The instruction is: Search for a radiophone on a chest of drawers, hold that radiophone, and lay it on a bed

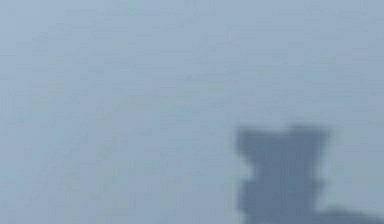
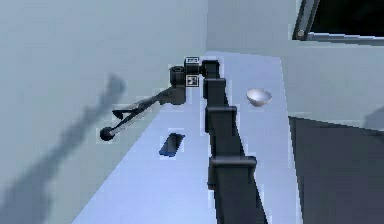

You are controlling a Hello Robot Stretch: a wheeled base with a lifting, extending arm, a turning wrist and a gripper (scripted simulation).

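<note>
Claw (image 2: 113,123) left of centre: spread or pressed, cannot tell. Dark slab (image 2: 172,145) on the table (image 2: 130,190) indistinct; white bowl's (image 2: 259,97) inside unclear.

One small dark flat slab (image 2: 172,145), lower middle of arm side view. One white bowl (image 2: 259,97), right of centre. One pale top (image 2: 130,190) under both. One dark window (image 2: 340,20), upper right corner. Two white marked squares (image 2: 192,63), upper middle.
</note>
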